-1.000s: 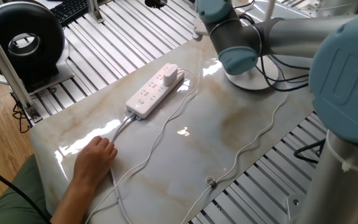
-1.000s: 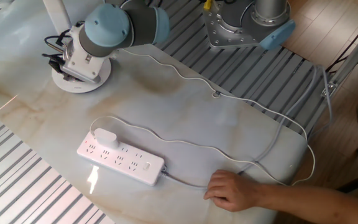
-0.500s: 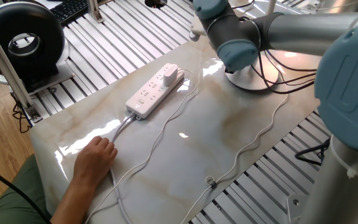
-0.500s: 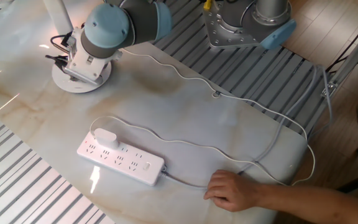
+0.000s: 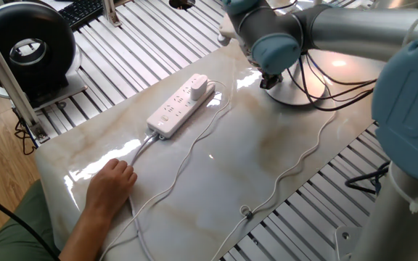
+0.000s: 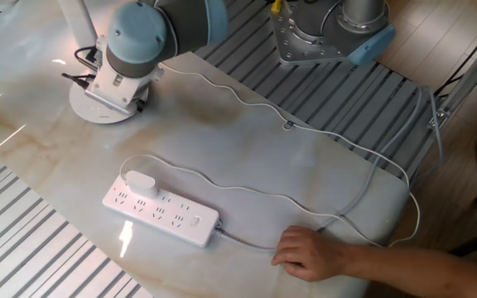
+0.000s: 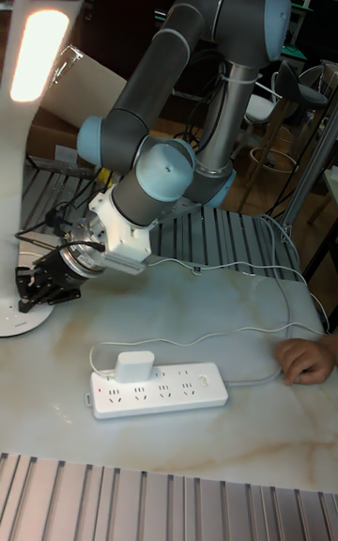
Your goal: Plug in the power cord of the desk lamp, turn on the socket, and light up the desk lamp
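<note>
The desk lamp is lit: its head (image 7: 38, 43) glows above the round base (image 7: 21, 319) (image 5: 300, 93) (image 6: 98, 106). My gripper (image 7: 42, 284) hangs just over the base beside the pole (image 6: 76, 20). Its black fingers form a dark cluster, so no gap can be made out. The wrist hides it in one of the fixed views. The socket (image 5: 177, 109) (image 6: 161, 212) (image 7: 160, 389) lies mid-table with the white plug block (image 5: 199, 85) (image 6: 142, 182) (image 7: 134, 364) seated in its end outlet. The power cord (image 5: 290, 168) (image 6: 255, 108) snakes across the marble to the lamp.
A person's hand (image 5: 112, 180) (image 6: 308, 253) (image 7: 304, 359) rests on the table by the strip's thicker cable. A black ring-shaped device (image 5: 26, 48) stands off the table's far left. Slatted metal surrounds the marble top (image 5: 216, 181).
The lamp is still lit; a bright glow shows on its base. My wrist has shifted slightly further over the base. The hand, socket and plug have stayed put.
</note>
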{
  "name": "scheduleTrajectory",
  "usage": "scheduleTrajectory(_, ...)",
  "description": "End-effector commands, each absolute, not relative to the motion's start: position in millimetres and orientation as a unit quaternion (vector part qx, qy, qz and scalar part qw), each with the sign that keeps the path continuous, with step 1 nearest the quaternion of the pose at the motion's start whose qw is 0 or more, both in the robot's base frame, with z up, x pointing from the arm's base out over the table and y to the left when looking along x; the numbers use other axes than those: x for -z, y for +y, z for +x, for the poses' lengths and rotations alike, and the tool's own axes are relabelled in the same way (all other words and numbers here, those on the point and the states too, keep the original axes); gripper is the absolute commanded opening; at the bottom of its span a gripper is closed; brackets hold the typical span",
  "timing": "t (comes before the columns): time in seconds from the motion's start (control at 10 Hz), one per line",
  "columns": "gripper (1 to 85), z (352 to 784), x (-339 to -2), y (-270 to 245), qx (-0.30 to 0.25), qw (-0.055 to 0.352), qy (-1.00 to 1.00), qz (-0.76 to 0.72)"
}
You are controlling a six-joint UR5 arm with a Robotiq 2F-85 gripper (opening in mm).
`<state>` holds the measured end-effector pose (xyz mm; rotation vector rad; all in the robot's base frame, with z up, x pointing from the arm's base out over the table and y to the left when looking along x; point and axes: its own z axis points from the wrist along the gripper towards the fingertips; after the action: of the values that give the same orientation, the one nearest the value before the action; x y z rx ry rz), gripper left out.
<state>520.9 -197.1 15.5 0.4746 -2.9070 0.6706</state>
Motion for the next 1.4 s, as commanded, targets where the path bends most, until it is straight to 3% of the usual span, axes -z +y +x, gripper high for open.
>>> scheduleTrajectory(0.0, 1.0, 511, -17, -177, -0.192, 0.076, -0.970, 0.133)
scheduleTrajectory(0.4, 1.0, 499, -30, -170, -0.182, 0.113, -0.968, 0.131)
scheduleTrajectory(0.7, 1.0, 495, -66, -158, -0.183, 0.151, -0.962, 0.133)
scheduleTrajectory(1.1, 1.0, 493, -98, -122, -0.153, 0.167, -0.965, 0.129)
scheduleTrajectory(1.3, 1.0, 490, -99, -103, -0.119, 0.167, -0.971, 0.121)
